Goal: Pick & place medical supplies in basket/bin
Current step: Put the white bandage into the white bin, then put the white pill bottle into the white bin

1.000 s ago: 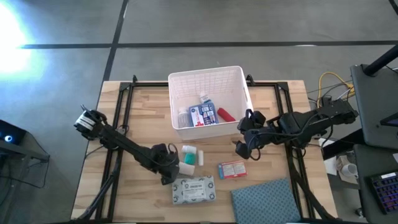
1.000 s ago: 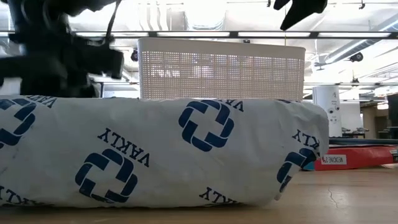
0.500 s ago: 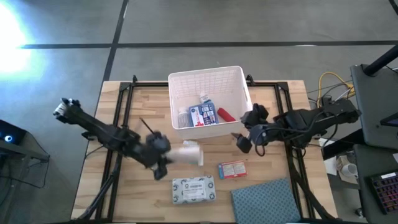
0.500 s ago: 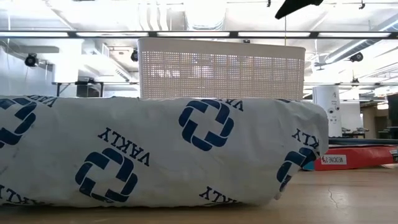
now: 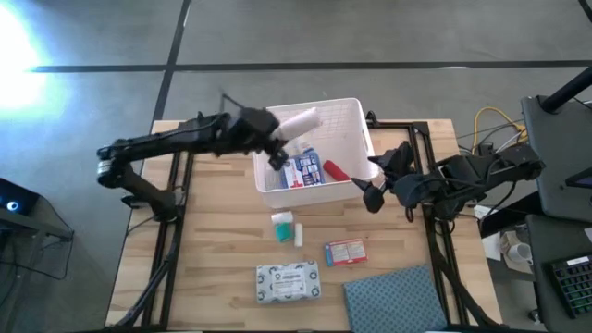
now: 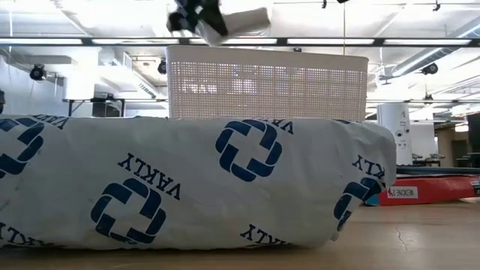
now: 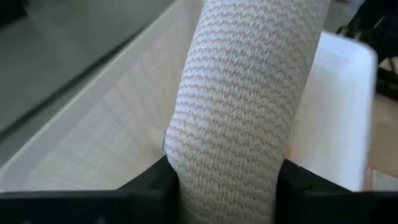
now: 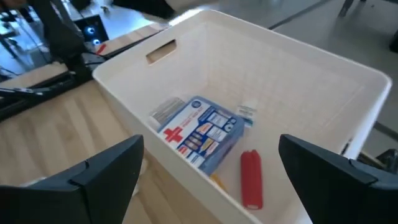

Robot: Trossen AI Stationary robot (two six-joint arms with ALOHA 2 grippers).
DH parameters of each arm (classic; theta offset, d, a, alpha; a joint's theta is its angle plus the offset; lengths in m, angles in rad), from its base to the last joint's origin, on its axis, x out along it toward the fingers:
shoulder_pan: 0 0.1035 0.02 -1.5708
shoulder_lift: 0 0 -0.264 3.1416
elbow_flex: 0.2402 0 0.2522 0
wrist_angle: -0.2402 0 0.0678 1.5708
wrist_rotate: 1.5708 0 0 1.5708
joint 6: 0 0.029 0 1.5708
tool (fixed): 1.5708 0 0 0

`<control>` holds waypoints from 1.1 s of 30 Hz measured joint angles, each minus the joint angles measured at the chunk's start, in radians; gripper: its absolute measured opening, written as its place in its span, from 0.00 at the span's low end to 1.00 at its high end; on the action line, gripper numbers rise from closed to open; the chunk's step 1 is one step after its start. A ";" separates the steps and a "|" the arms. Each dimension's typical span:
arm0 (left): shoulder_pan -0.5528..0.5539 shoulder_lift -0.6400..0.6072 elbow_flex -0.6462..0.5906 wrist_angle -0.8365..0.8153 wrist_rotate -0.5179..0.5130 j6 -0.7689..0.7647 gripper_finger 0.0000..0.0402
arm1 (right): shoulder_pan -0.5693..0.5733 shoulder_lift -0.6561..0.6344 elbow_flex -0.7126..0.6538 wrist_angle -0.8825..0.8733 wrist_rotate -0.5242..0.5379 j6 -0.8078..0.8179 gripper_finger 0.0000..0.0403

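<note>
Gripping a white roll [image 5: 298, 122] in the left tool [image 5: 277, 139], fingers clenched on its lower end, hovering above the far-left part of the white basket [image 5: 356, 114]. Waiting just right of the basket, right tool [image 5: 373, 190] spread wide and holding nothing.

Possibly dropping the roll onto the rim if released too close to the left wall, letting it bounce back to the desk [image 5: 213, 231]; possibly slipping too, gripped by one end only.

Lying inside the basket: one blue-red-white box [image 8: 208, 134], one red tube [image 8: 250, 179], two small bottles. Remaining on the desk: one white bottle [image 5: 281, 226], one small box [image 5: 345, 252], one pale flat packet [image 5: 288, 282], one blue-grey cloth [image 5: 393, 301] at the near right.
</note>
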 joint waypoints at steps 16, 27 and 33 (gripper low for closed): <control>-0.238 0.157 0.276 -0.437 -0.036 -0.018 0.75 | 0.081 0.008 -0.044 -0.010 -0.003 0.080 0.90; -0.554 0.127 -0.006 -0.440 -0.096 -0.528 0.71 | 0.080 0.009 -0.056 -0.012 -0.035 0.034 0.90; -0.568 0.128 -0.253 -0.224 -0.117 -0.610 0.71 | 0.079 0.009 -0.056 -0.012 -0.032 0.002 0.90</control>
